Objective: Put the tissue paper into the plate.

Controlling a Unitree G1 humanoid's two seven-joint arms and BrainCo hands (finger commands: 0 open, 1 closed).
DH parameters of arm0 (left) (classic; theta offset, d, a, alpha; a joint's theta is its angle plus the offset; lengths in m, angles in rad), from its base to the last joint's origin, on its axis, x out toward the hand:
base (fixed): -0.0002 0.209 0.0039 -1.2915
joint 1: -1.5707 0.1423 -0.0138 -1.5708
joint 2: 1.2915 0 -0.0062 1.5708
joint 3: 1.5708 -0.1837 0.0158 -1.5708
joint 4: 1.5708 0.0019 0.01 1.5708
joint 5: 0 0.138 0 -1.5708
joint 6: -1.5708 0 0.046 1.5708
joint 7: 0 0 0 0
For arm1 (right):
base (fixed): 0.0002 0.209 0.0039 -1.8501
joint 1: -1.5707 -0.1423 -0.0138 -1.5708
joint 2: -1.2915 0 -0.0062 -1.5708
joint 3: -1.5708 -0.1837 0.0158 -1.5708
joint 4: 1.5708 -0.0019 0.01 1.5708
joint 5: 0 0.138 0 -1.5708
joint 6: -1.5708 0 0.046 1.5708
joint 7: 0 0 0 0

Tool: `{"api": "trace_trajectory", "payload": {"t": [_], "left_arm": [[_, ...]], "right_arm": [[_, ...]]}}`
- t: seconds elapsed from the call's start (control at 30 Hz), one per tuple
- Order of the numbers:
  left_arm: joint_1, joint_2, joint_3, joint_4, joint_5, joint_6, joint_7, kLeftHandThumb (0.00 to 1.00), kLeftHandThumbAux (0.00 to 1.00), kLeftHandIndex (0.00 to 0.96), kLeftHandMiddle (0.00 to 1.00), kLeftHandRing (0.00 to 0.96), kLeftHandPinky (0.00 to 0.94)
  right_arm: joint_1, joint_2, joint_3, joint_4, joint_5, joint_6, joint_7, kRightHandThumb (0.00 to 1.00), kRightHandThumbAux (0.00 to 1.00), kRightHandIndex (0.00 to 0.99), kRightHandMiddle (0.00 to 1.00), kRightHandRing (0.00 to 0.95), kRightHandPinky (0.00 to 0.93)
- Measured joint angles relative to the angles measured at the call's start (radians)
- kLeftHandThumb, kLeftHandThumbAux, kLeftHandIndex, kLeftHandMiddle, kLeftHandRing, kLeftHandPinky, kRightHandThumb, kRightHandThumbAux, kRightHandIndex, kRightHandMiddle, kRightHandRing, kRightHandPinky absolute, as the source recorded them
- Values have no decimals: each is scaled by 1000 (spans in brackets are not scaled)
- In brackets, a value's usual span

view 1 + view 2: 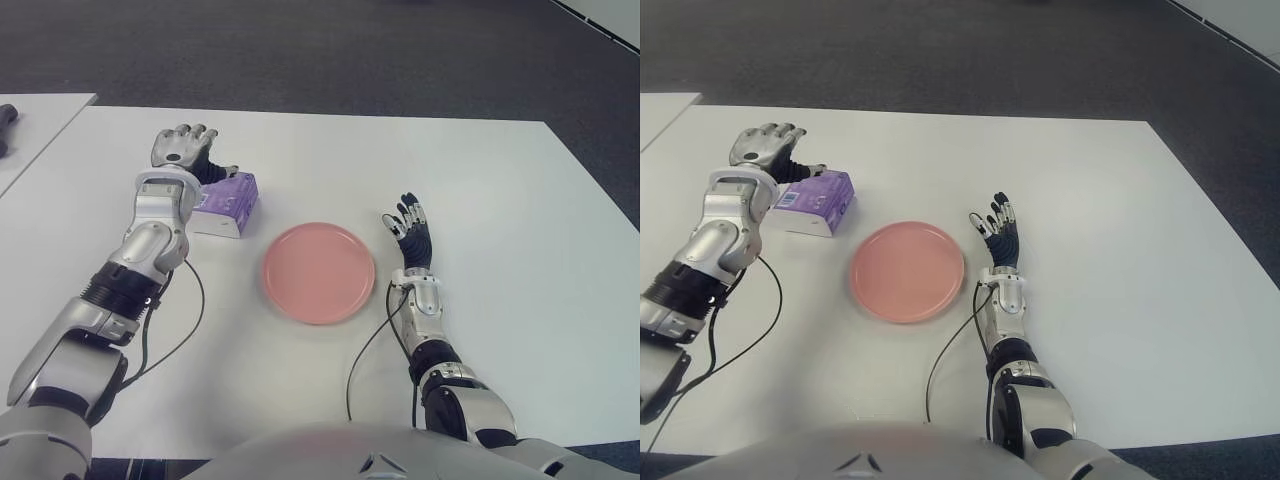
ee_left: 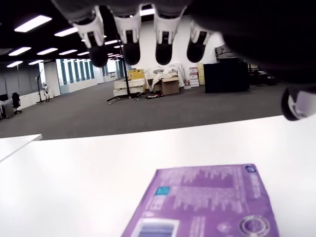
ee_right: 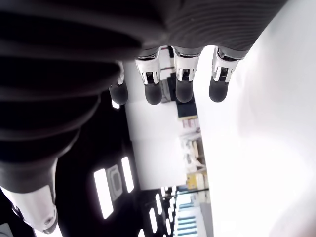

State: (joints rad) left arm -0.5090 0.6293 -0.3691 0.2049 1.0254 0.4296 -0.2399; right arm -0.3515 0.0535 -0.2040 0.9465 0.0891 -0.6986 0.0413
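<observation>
A purple tissue pack [image 1: 226,202] lies on the white table [image 1: 500,200], just left of the pink plate [image 1: 319,272]. My left hand [image 1: 186,152] hovers over the pack's far left end with its fingers spread and its thumb beside the pack; it holds nothing. In the left wrist view the pack [image 2: 210,205] lies below the fingertips [image 2: 131,52], with a gap between them. My right hand [image 1: 410,232] shows to the right of the plate, fingers straight and spread, holding nothing. The plate is bare.
A second white table [image 1: 35,120] stands at the far left with a dark object [image 1: 6,125] on it. Dark carpet lies beyond the table's far edge. Thin black cables [image 1: 368,350] run along both forearms over the tabletop.
</observation>
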Motion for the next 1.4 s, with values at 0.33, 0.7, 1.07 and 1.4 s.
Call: {"api": "trace_trajectory", "payload": {"t": [0.33,0.7,1.07,1.4], "left_arm": [[12,-26,-5,37,-2,-5,7,0,255,0,0,0,0],[16,-61,-28,50,2,11,6,0,245,0,0,0,0],[16,-97,-49,123,4,15,11,4,242,0,0,0,0],[18,-129,-81,125,6,36,-9,0,240,0,0,0,0]], "right_arm": [[-2,2,-10,1,1,-1,10,142,642,11,0,0,0],[-3,0,1,4,-26,-7,-27,164,584,6,0,0,0],[76,16,31,-139,-31,57,-54,134,674,18,0,0,0],[73,15,30,-127,-30,47,-65,118,663,18,0,0,0]]}}
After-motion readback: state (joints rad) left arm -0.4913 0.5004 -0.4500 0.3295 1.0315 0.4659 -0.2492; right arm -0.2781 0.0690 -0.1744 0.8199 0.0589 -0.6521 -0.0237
